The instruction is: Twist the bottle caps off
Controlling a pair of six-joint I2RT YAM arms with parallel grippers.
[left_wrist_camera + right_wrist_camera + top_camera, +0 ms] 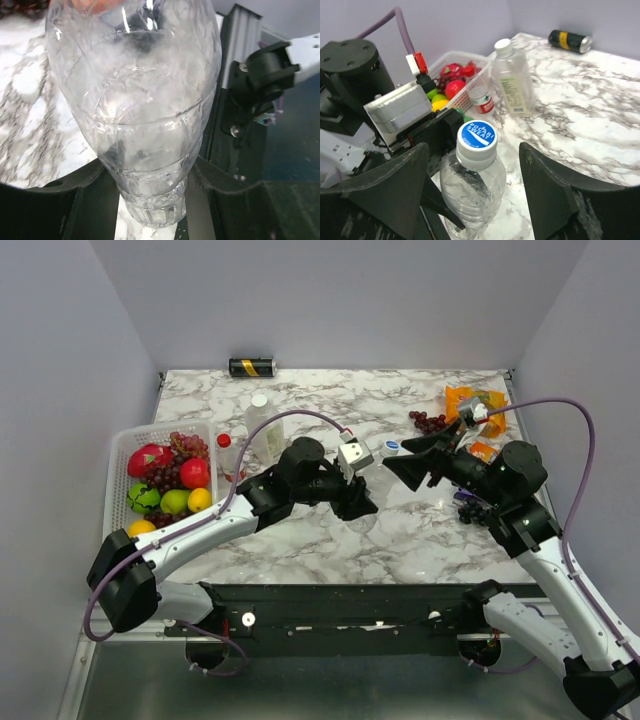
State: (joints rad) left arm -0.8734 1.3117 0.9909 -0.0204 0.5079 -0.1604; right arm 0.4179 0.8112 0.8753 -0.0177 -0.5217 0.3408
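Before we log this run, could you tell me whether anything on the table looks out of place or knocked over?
Yes: the black-and-gold can lies on its side at the far edge of the marble table, and grapes sit loose on it outside the fruit basket. The held bottle looks crinkled. Nothing looks spilled.

A crumpled clear bottle was held off the tabletop, well to the right of the white fruit basket, with its neck up. Its blue-and-white cap, printed POCARI SWEAT, was seated on the neck. A taller clear bottle with a white cap and a pale label was stood upright just beside the basket's right wall. A small red-labelled bottle, red-capped and upright, was set against that same wall.
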